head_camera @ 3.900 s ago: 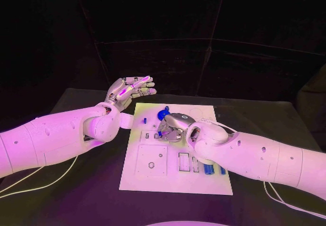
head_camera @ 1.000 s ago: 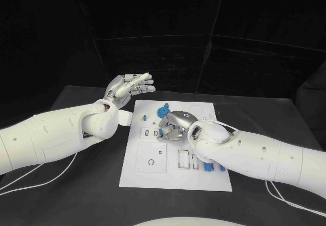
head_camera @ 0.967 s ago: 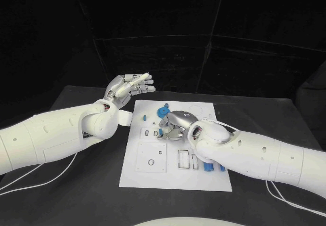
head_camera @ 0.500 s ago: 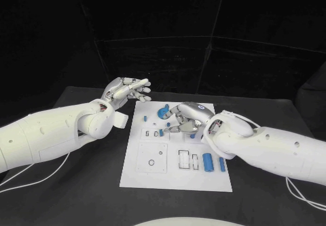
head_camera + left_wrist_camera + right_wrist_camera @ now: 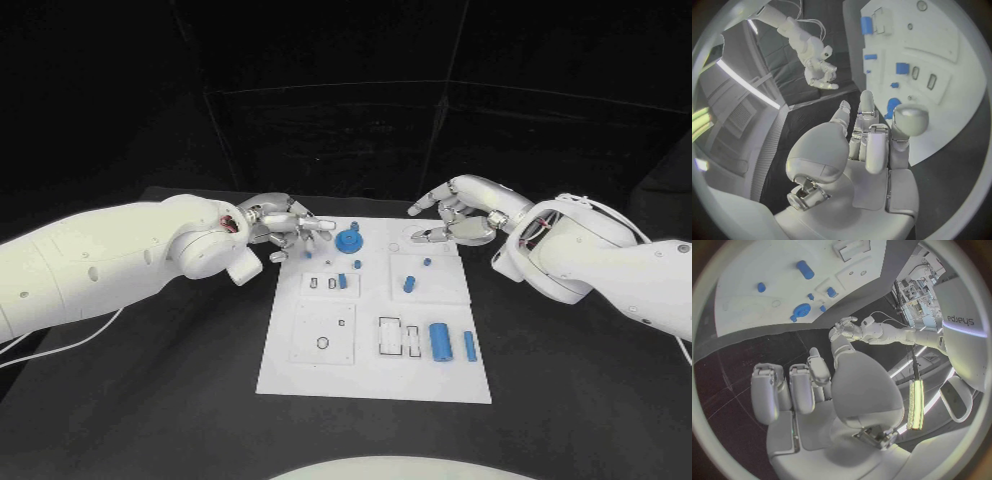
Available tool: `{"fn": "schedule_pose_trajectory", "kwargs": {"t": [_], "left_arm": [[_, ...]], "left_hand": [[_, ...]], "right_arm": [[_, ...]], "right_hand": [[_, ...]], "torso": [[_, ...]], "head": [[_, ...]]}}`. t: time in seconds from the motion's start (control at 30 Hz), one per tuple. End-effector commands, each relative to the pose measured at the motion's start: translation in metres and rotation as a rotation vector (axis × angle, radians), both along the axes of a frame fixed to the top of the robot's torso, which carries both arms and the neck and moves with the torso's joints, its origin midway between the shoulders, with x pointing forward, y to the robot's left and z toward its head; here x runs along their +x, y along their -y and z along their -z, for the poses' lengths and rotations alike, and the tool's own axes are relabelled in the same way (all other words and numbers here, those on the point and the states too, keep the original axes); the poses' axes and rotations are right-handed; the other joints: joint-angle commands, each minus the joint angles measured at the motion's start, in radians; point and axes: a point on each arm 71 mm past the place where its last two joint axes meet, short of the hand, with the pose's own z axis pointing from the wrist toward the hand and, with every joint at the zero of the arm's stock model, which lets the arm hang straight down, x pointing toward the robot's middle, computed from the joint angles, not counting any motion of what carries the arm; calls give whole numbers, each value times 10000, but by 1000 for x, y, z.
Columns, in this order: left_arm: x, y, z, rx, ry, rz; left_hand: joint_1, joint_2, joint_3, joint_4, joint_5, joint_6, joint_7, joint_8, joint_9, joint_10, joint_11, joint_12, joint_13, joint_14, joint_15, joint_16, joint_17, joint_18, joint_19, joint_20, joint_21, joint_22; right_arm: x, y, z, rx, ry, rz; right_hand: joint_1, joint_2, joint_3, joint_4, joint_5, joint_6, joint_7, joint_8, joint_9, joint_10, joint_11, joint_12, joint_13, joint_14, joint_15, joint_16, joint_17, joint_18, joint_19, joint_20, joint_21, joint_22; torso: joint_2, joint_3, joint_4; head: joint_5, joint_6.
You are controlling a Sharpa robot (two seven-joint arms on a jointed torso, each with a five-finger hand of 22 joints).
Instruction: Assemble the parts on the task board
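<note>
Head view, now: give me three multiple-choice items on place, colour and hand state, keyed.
1. Where does the round blue gear-like part sit on the white task board?
A near its far edge
B near corner
C off the board

2. What colour are the two cylinders on the board's near right?
A grey
B blue
C red

3. What does the right hand hold?
A a cylinder
B the gear
C nothing

Key: 1 A, it lies by the far edge; 2 B, both are blue; 3 C, fingers apart above the far edge.

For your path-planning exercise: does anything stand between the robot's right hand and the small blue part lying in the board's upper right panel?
Nothing visible does. The right hand hovers empty at the task board's far right corner; the blue part lies uncovered below it.
</note>
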Motion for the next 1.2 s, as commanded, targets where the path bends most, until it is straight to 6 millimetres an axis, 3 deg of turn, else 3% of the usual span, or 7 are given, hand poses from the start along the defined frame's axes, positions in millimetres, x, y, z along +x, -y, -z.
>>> {"fn": "schedule_pose_trajectory", "kwargs": {"t": [0.03,0.1,0.17,0.27,0.53,0.83,1.2], "left_arm": [[-6,-1,16,3907,-1244,1172],[-4,3,17,4821,-1248,1391],[-2,8,17,5419,-1224,1495],[1,15,18,5989,-1209,1542],[6,37,17,6640,-1160,1531],[9,52,18,7008,-1309,1709],[10,65,18,7196,-1344,1875]], "left_hand": [[-121,47,-125,267,45,-135,-27,322,155,-150,-35,559,388,666,-81,206,692,-270,139,-9,736,1006],[-216,121,-238,537,37,-104,-120,729,366,-98,-132,1186,781,761,-127,478,1153,-358,208,-51,1261,1761],[-280,50,-484,897,25,-235,-248,1414,778,-260,-233,2116,1389,833,-181,717,1568,-398,178,-123,1602,2198],[-389,-80,-1021,1504,-40,-580,-345,2517,1510,-180,-371,4024,3211,874,-293,867,1847,-433,87,-172,1879,2538],[-559,-289,-1878,2373,-16,-1113,-463,3587,2310,-182,-440,5017,4152,932,-357,1011,2146,-487,73,-252,2210,3022],[-320,-239,-2122,2651,-32,-1426,-481,4031,2665,-243,-444,5221,4302,942,-379,1037,2201,-501,47,-256,2291,3140],[-174,-197,-2165,2704,-29,-1542,-478,4169,2777,-279,-440,5263,4321,941,-375,1036,2198,-500,31,-253,2302,3154]], "right_arm": [[4,7,-1,393,-580,113],[7,12,-1,399,-611,309],[9,14,-2,408,-624,412],[10,16,-2,409,-647,517],[13,16,-2,238,-591,675],[15,15,-1,142,-614,804],[17,14,0,-33,-727,801]], "right_hand": [[189,-7,-39,-81,-24,80,19,57,5,12,-29,4,8,604,-18,-58,572,20,79,-32,-48,1305],[217,-10,-50,-97,-24,87,13,67,5,16,-31,8,10,604,-21,-63,566,20,79,-34,-49,1305],[222,-12,-53,-99,-23,89,13,70,5,16,-32,6,8,603,-22,-65,562,21,75,-35,-52,1298],[251,-37,-94,-118,-19,32,23,51,-9,0,-28,-18,-19,600,-22,-79,547,24,67,-39,-60,1286],[203,-60,-189,-82,-27,-14,32,49,-18,4,-18,-20,-30,596,-17,-98,524,27,60,-40,-69,1273],[183,-57,-217,-63,-22,-11,31,58,-17,13,-18,-12,-26,597,-16,-98,527,26,63,-39,-68,1276],[167,-29,-245,-36,4,9,26,83,-11,28,-22,3,-19,600,-17,-95,536,24,69,-39,-66,1282]], "torso": [[-108,79,-17],[-123,91,-13],[-121,109,-22],[-109,113,-24],[-102,87,-22],[-114,88,-7],[-98,85,-22]], "head": [[57,-33],[64,-48],[59,-50],[43,-50],[106,-118],[139,-159],[127,-210]]}}
